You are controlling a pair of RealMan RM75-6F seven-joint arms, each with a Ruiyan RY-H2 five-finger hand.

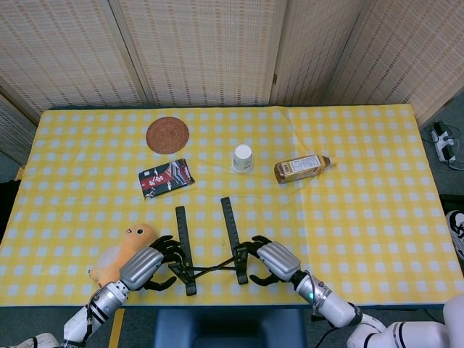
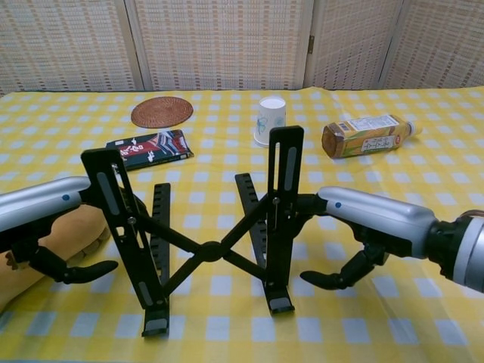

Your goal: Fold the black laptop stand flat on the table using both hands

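Observation:
The black laptop stand [image 2: 210, 252] stands unfolded near the table's front edge, its two upper plates raised and leaning outward, joined by crossed links. In the head view the laptop stand [image 1: 208, 252] lies between both hands. My left hand [image 2: 45, 215] hooks its fingers behind the left plate [image 2: 113, 212], with the thumb curled free below. My right hand [image 2: 374, 223] has its fingers on the right plate [image 2: 284, 181], thumb apart underneath. From above, the left hand [image 1: 143, 265] and right hand [image 1: 274, 259] flank the stand's near end.
A plush toy [image 1: 119, 250] lies right beside my left hand. Farther back are a black packet [image 1: 166, 177], a woven coaster [image 1: 167, 135], a paper cup [image 1: 243, 158] and a bottle [image 1: 301, 168] on its side. The table's front edge [image 1: 217, 303] is close.

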